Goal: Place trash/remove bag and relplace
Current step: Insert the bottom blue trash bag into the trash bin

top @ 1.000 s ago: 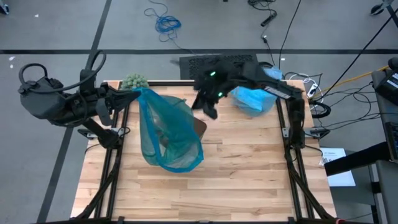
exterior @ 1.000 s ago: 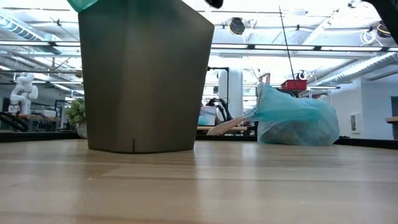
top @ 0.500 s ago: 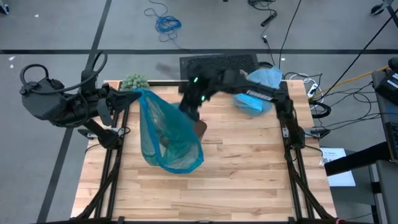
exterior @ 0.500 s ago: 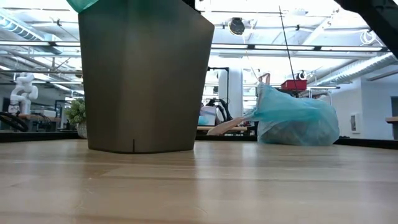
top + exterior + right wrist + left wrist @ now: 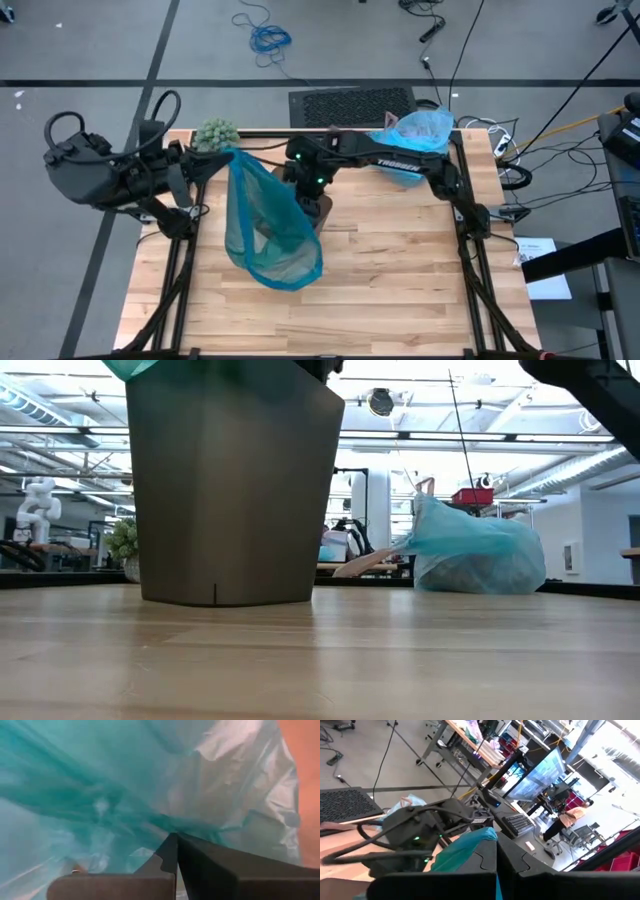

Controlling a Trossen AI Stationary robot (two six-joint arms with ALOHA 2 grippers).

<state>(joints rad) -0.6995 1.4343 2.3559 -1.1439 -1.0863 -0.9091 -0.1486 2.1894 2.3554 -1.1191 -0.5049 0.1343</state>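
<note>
A teal-green plastic bag (image 5: 268, 225) hangs open over a dark bin (image 5: 235, 490) at the table's middle. My left gripper (image 5: 496, 865), at the far left, is shut on that bag's rim. My right gripper (image 5: 175, 845) is shut; it reaches in from the right, and its tip is at the bag's far right side (image 5: 308, 188). The light sky-blue bag (image 5: 415, 130) sits bunched and full on its underside at the table's far right corner. No loose trash shows. My left gripper pinches the teal bag's upper rim (image 5: 479, 837) between its two fingers, coming nearly level from the table's left. The film hangs from there down over the bin. My right gripper's shut fingertips meet the teal film (image 5: 167, 827), slanting down from the far right. Creases run together at the tip.
A green fuzzy plant (image 5: 214, 132) stands at the far left corner, close to my left gripper. A black mat (image 5: 350, 103) lies on the floor beyond the far edge. The near half of the wooden table (image 5: 330, 300) is bare.
My right gripper has swung toward the table's left and gone down, from near the sky-blue bag to the teal bag's far right side, staying shut.
</note>
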